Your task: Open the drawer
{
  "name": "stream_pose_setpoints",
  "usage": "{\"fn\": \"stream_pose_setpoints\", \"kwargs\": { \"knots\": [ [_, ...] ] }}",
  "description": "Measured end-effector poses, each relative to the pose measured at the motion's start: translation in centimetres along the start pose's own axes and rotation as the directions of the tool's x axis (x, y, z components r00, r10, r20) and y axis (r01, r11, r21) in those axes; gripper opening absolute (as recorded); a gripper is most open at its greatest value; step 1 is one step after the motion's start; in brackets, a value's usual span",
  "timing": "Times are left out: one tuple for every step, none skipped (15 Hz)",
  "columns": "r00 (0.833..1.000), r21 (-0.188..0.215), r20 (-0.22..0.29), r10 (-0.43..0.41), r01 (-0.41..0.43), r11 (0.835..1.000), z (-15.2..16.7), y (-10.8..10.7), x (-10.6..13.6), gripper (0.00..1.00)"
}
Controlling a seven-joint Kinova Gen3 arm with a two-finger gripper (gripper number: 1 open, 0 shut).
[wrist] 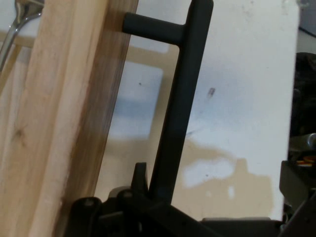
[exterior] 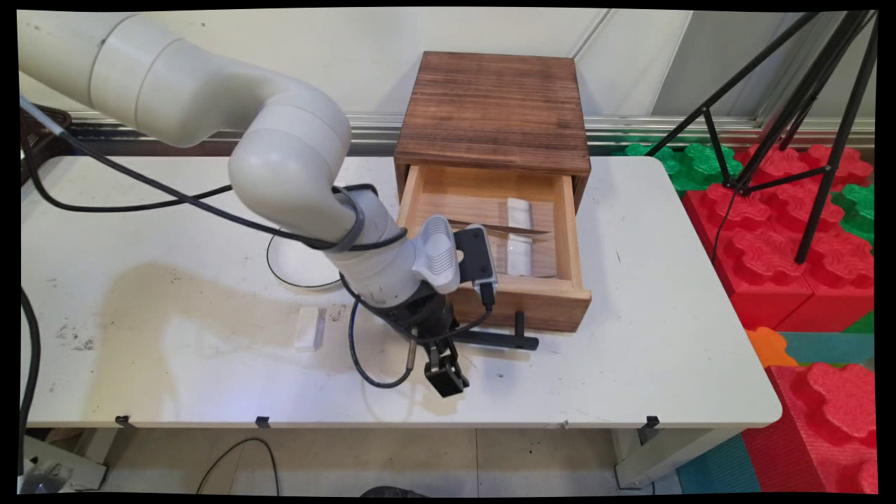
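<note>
The wooden drawer box [exterior: 493,115] stands at the back of the white table [exterior: 665,336], its drawer [exterior: 521,304] drawn out toward six o'clock, so the inside lies open to view; there a knife [exterior: 500,227] rests across a pale, clear-looking tray [exterior: 519,238], though the tray's make is hard to tell. The black bar handle [exterior: 500,341] stands off the drawer front on posts, leaving a gap behind it — room for a finger to pass.

The gripper [exterior: 444,374] hangs low over the table at about seven o'clock of the drawer front, just beside the handle's left end; in the hand view the handle [wrist: 177,123] runs down into the black linkage and seems to sit against it, with the drawer front [wrist: 64,123] close alongside; the fingers are apart.

A small white block [exterior: 309,329] lies at nine o'clock of the gripper, and a thin black ring [exterior: 301,262] lies beyond it, partly hidden by the arm.
</note>
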Motion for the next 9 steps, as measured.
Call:
{"fn": "stream_pose_setpoints", "kwargs": {
  "knots": [
    [1.000, -0.002, 0.000, -0.001, 0.001, 1.000, -0.1, 0.4, -0.1, 1.00],
    [1.000, -0.004, -0.001, -0.002, 0.002, 1.000, -0.2, 0.8, -0.1, 1.00],
    [1.000, -0.006, -0.001, -0.003, 0.003, 1.000, -0.2, 1.1, -0.1, 1.00],
    [1.000, -0.007, -0.002, -0.004, 0.004, 1.000, -0.3, 1.4, -0.2, 1.00],
    [1.000, -0.008, -0.002, -0.005, 0.005, 1.000, -0.3, 1.7, -0.2, 1.00],
    [1.000, -0.010, -0.003, -0.007, 0.007, 1.000, -0.4, 2.0, -0.2, 1.00],
    [1.000, -0.010, -0.004, -0.008, 0.008, 1.000, -0.5, 2.3, -0.2, 1.00],
    [1.000, -0.010, -0.005, -0.010, 0.010, 1.000, -0.6, 2.6, -0.2, 1.00],
    [1.000, -0.010, -0.006, -0.011, 0.011, 1.000, -0.7, 2.8, -0.2, 1.00]
  ]
}}
